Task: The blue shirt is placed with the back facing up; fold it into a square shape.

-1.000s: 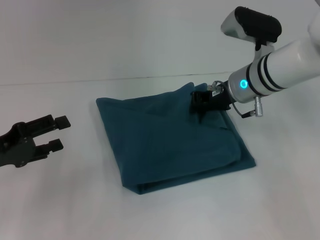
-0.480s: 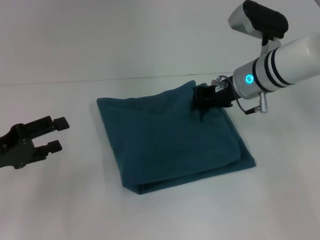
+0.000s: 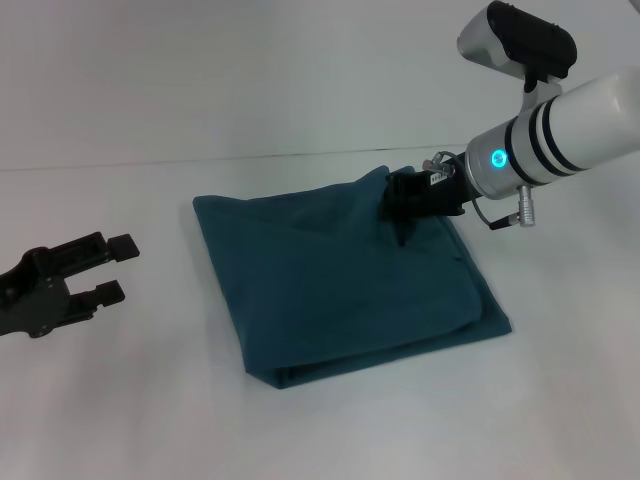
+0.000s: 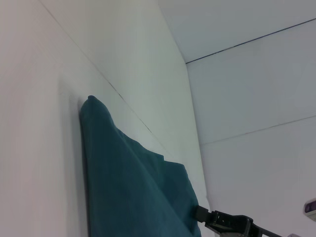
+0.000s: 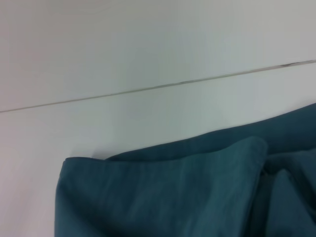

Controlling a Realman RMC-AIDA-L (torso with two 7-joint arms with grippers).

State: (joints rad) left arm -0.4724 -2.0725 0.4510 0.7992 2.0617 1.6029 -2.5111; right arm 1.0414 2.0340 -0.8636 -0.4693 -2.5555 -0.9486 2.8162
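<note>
The blue shirt (image 3: pixel 340 285) lies on the white table, folded into a rough square with layered edges at its near and right sides. My right gripper (image 3: pixel 402 215) is down at the shirt's far right corner, touching the fabric, which bunches slightly toward it. The right wrist view shows the shirt (image 5: pixel 163 197) close up, with a raised fold by the corner. In the left wrist view the shirt (image 4: pixel 128 187) appears with the right gripper (image 4: pixel 222 222) at its far end. My left gripper (image 3: pixel 113 267) is held open above the table, well left of the shirt and apart from it.
The white table (image 3: pixel 300 430) surrounds the shirt on all sides. A thin dark seam (image 3: pixel 250 158) runs across the surface just behind the shirt. The right arm's white forearm (image 3: pixel 570 125) reaches in from the upper right above the table.
The right gripper and forearm rose and shifted slightly right at the shirt's far corner, then held still. The fabric edge near it bunched a little. The left arm has not moved.
</note>
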